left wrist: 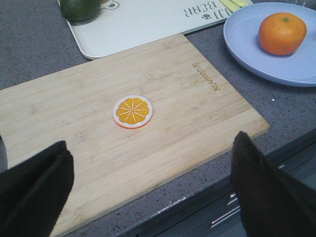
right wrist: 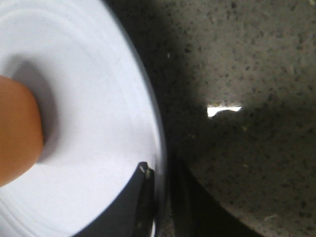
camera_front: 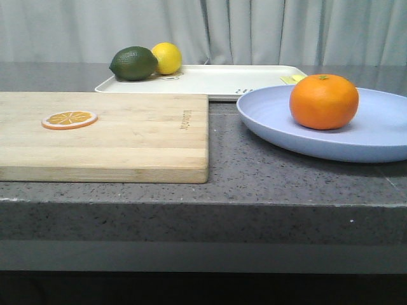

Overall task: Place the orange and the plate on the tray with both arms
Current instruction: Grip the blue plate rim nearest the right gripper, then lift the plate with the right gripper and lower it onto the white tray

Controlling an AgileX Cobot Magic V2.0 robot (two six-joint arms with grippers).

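Note:
The orange (camera_front: 324,100) sits on the lavender plate (camera_front: 381,136) at the right of the counter. The cream tray (camera_front: 210,79) lies just behind them. In the right wrist view the plate's rim (right wrist: 94,123) runs between the fingers of my right gripper (right wrist: 160,170), which is shut on it, one finger over the plate and one outside the rim; the orange (right wrist: 17,133) is close by. My left gripper (left wrist: 151,140) hangs open and empty over the cutting board's near edge, with the orange (left wrist: 282,33), plate (left wrist: 247,54) and tray (left wrist: 143,24) beyond. Neither gripper shows in the front view.
A wooden cutting board (camera_front: 127,140) with an orange slice (camera_front: 69,119) fills the left of the counter. A green avocado (camera_front: 133,63) and a yellow lemon (camera_front: 167,57) rest on the tray's far left corner, and a small yellow item (camera_front: 292,79) lies at its right end. The counter's front edge (camera_front: 203,200) is near.

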